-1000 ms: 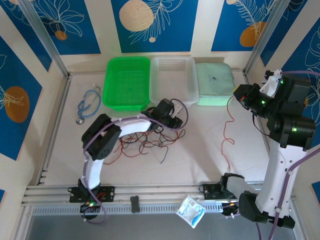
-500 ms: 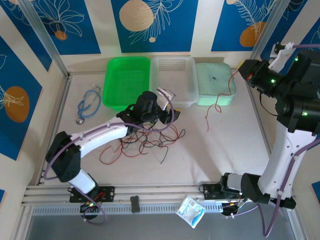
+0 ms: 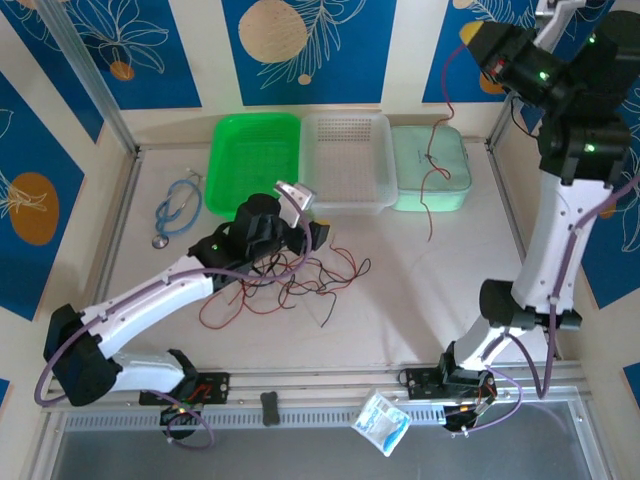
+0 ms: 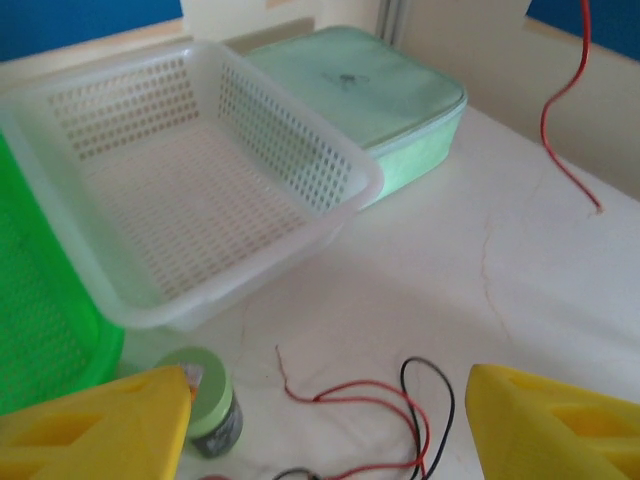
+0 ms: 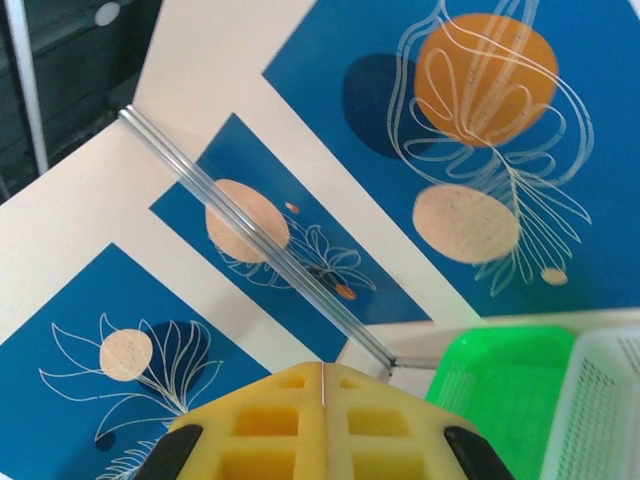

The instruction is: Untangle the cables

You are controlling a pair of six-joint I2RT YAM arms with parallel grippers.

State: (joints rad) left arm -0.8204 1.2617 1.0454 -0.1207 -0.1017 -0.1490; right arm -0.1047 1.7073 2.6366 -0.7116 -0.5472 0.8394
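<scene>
Cables [image 3: 290, 278] piled mid-table, lying well below the spread-open left gripper [image 3: 305, 212] fingers; white basket [image 3: 345, 160] edge close behind, bare table [image 3: 420, 300] to the right. One red cable [image 3: 430, 200] dangles from the raised right gripper [image 3: 478, 45], clamped on it

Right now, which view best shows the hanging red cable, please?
Top view: the whole red cable dangles from the right arm. The left wrist view catches its lower end; the right wrist view faces the wall.
</scene>
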